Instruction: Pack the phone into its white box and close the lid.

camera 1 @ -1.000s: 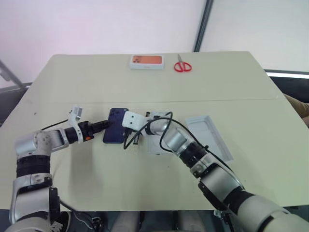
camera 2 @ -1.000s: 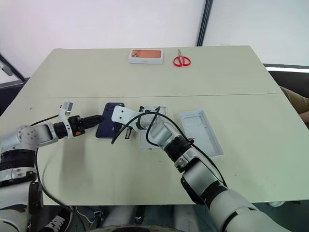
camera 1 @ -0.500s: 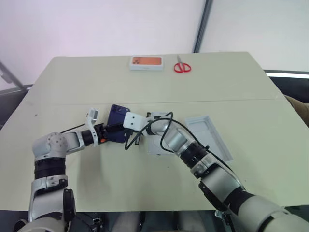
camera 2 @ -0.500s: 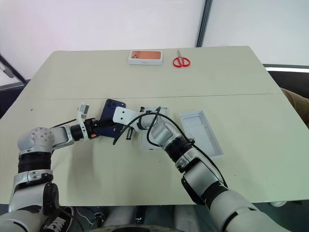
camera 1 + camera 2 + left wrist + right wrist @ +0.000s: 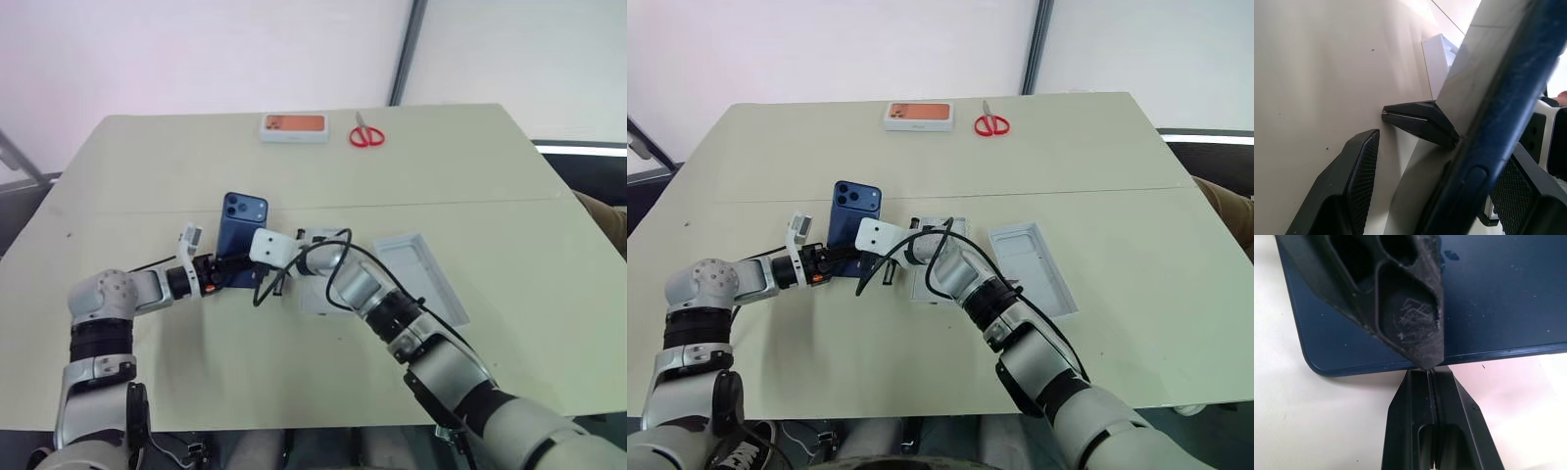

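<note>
The dark blue phone (image 5: 241, 233) stands steeply tilted on its near end, camera cluster uppermost. My left gripper (image 5: 227, 266) is open and straddles the phone's lower end. In the left wrist view one finger (image 5: 1360, 177) stands clear of the phone's edge (image 5: 1476, 169), and the other sits close behind it. My right gripper (image 5: 1428, 374) is shut, and its tip presses at the phone's lower edge. The white box (image 5: 315, 297) lies flat, partly hidden under my right arm. The lid (image 5: 423, 275) lies open side up to the right of the box.
An orange-topped box (image 5: 294, 126) and red scissors (image 5: 367, 132) lie near the table's far edge. A thin seam crosses the table (image 5: 470, 203) behind the work area. My right forearm and its cable stretch over the space between box and lid.
The phone lay flat a second ago and now stands tipped up with its camera end raised. My left gripper moved right, against the phone. The right gripper stayed in place.
</note>
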{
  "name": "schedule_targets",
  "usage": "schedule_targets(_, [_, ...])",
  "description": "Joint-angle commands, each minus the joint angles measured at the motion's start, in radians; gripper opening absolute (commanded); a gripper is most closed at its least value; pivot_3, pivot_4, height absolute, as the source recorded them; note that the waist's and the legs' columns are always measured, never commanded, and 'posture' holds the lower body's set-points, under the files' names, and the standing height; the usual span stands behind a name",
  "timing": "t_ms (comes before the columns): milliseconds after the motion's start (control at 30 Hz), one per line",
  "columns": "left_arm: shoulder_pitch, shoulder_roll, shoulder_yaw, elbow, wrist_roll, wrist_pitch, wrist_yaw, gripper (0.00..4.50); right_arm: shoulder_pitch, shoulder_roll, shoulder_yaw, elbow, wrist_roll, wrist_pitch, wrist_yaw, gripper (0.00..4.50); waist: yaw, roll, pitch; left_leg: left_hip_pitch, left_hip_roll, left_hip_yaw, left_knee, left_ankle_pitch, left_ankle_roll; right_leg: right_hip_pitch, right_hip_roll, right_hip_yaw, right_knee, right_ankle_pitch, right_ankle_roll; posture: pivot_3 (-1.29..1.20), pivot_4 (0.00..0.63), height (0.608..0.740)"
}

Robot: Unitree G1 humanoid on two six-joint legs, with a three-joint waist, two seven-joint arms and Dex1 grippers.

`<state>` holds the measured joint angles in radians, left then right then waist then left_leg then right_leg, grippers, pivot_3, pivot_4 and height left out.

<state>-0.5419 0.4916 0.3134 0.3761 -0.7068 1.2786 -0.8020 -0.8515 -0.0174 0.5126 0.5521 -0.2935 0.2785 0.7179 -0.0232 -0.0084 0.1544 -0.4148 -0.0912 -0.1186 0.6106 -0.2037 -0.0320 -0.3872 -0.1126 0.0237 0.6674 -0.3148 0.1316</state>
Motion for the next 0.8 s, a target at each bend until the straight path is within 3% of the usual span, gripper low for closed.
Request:
schedule_targets(33, [0.019,0.008,0.003,0.015,-0.002,0.017,0.019,2.77,0.009,0.002,0.015,-0.016,-0.009,-0.001,0.007,0.00,0.000,0.000,0.000,0.000,0.000,0.000,0.000,0.000,0.000,0.000,0.000,0.000,0.000,0.000,0.000,0.00,0.150,0.740])
schedule_targets(433, [0.045,0.019,0.011,-0.010,0.003,-0.024,0.048,2.77,0.011,0.005,0.015,-0.020,-0.013,-0.001,0.009,0.00,-0.016,0.000,0.000,0.000,0.000,0.000,-0.002,0.000,0.000,0.000,0.000,0.000,-0.001,0.000,0.000,0.00,0.150,0.740])
schedule_targets(500, [0.035,0.016,0.021,-0.003,-0.009,-0.017,0.049,3.80,0.009,0.005,0.015,-0.018,-0.013,-0.002,0.009,0.00,-0.015,0.000,0.000,0.000,0.000,0.000,-0.002,0.000,0.000,0.000,0.000,0.000,-0.001,0.000,0.000,0.00,0.150,0.740])
schedule_targets(567, [0.034,0.015,0.024,-0.002,-0.017,-0.012,0.052,4.46,0.008,0.005,0.014,-0.017,-0.013,-0.002,0.009,0.00,-0.015,0.000,0.000,0.000,0.000,0.000,-0.001,0.000,0.000,0.000,0.000,0.000,-0.001,0.000,0.000,0.00,0.150,0.740])
schedule_targets(800, [0.034,0.018,0.021,0.000,-0.027,-0.014,0.059,4.46,0.008,0.005,0.014,-0.018,-0.013,-0.002,0.009,0.00,-0.017,0.000,0.000,0.000,0.000,0.000,-0.002,0.000,0.000,0.000,0.000,0.000,-0.001,0.000,0.000,0.00,0.150,0.740])
